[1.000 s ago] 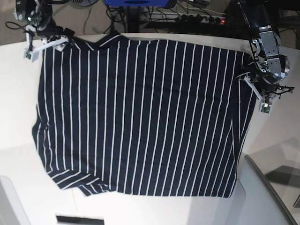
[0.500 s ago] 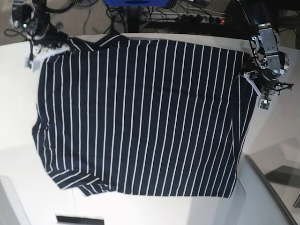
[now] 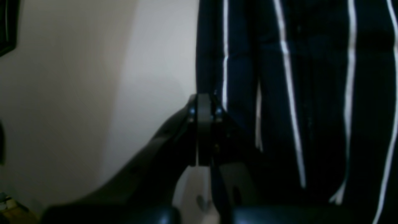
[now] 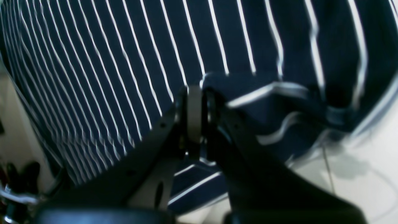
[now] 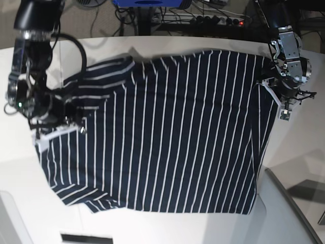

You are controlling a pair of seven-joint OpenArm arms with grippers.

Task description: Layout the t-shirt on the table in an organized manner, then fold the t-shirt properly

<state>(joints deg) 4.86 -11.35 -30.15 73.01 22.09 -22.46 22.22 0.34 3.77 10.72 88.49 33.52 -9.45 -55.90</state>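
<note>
The dark navy t-shirt [image 5: 167, 132] with thin white stripes lies spread over the white table [image 5: 20, 178]. Its upper left corner is folded over onto the body, with stripes running crosswise there. My right gripper [image 5: 71, 128] is shut on that folded corner at the shirt's left side. In the right wrist view its fingers [image 4: 194, 109] meet on bunched fabric [image 4: 267, 99]. At the shirt's right edge my left gripper [image 5: 269, 87] is shut on the fabric. The left wrist view shows its closed fingertips [image 3: 202, 124] at the shirt's border [image 3: 295, 93], with bare table [image 3: 93, 93] beside them.
A grey curved panel [image 5: 284, 213] rises at the lower right and another grey piece [image 5: 7, 218] at the lower left. Cables and a power strip [image 5: 218, 20] lie on the floor beyond the far edge, near a blue object [image 5: 147, 2]. A black slot [image 5: 86, 238] sits at the front edge.
My right gripper has shut on the shirt's upper left corner and carried it down and inward, folding that corner over the body. The left gripper has stayed shut at the right edge.
</note>
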